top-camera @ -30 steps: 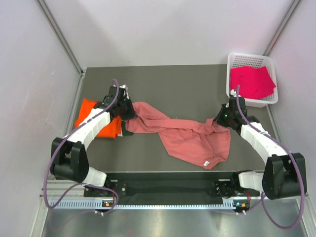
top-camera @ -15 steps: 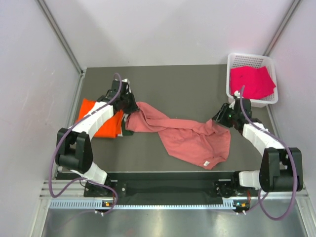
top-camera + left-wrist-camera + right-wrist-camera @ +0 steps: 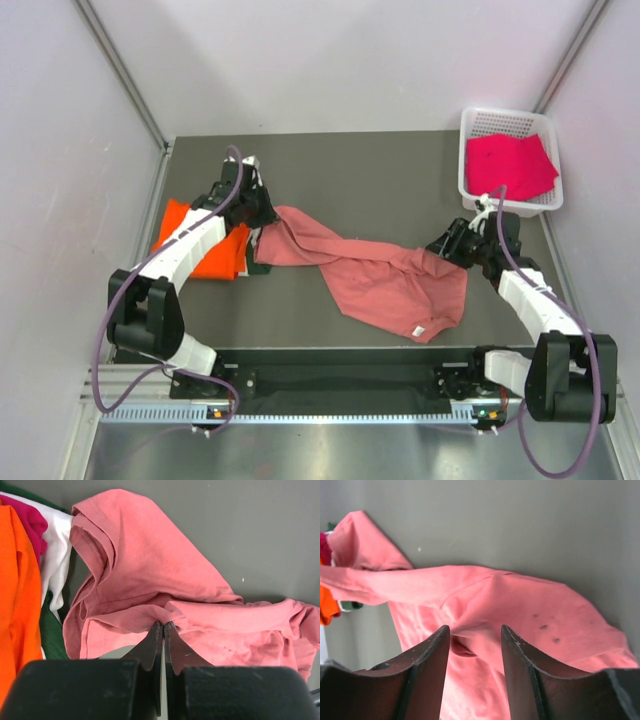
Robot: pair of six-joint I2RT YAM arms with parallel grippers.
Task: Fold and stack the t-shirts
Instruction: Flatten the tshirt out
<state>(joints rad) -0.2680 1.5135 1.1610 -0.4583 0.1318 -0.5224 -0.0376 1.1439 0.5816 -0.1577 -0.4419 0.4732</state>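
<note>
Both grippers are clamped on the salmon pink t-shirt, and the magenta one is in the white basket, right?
Not quite: only the left gripper is clamped on the salmon-pink cloth t-shirt. The right wrist view shows the right gripper open over it. The magenta cloth t-shirt is in the white plastic mesh basket.

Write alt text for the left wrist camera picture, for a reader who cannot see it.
The left gripper, shut, pinches a fold of a crumpled salmon-pink t-shirt lying on a grey table. At the left edge sit an orange t-shirt and magenta, white and green cloth.
</note>
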